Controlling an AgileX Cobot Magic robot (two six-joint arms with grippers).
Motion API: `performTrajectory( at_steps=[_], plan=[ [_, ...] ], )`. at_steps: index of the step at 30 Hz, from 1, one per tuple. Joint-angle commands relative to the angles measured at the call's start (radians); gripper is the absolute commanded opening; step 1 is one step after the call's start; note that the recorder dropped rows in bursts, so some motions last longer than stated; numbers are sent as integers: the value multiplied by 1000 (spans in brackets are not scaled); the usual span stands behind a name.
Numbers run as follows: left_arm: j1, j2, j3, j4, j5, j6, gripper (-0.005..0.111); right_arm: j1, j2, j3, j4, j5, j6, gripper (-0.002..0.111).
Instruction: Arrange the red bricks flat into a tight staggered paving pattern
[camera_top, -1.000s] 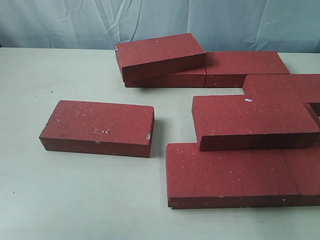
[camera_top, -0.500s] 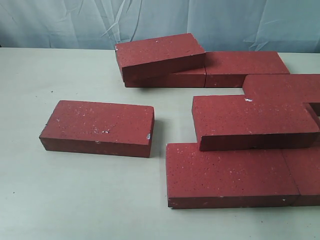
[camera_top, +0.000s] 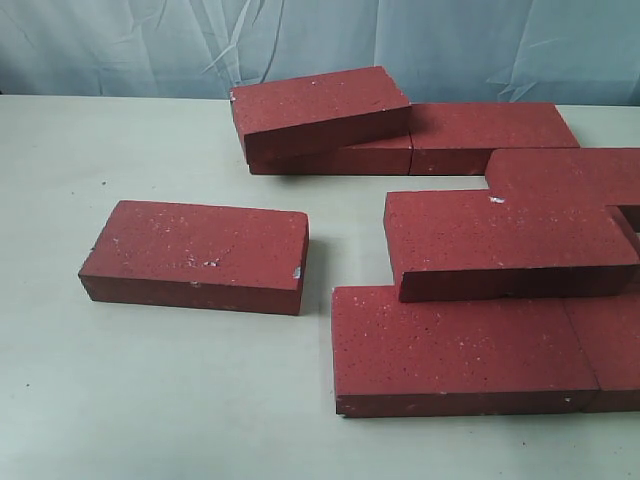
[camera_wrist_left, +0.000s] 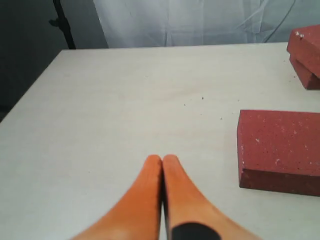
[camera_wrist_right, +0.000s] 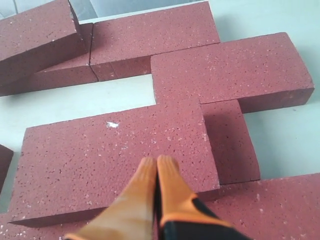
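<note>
Exterior view first, and nothing had shifted from the frames half a second and a second before: every brick sat exactly where it was. The lone brick lay flat on the pale bench, apart from the others. Behind it and off to its right, the skewed brick lay on top of a flat brick of the back row. Straight to the right of the lone brick, across a strip of bare bench, the raised brick sat higher than its neighbours. The front brick lay flat just before it. More red bricks ran off the right edge. No arm showed in this view.

In the left wrist view, the left gripper hung over bare bench, its orange jaws pressed together and holding nothing. The lone brick's end sat just beside it, not touching.

In the right wrist view, the right gripper was poised over the raised brick's top face, right of the lone brick. Its jaws were together and empty. The tips were clear of the brick.
</note>
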Motion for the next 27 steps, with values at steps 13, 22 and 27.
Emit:
performTrajectory(
  at_steps=[13,22,27],
  plan=[
    [-1,27,-21,-12,-15,0,0,-4,2,1,5,-17,-5,-1],
    [-1,232,-155,-38,143,0,0,-4,2,1,22,4,-5,-1],
    [-1,388,-206,-103,203,4,0,-4,2,1,20,49,-5,-1]
  ],
)
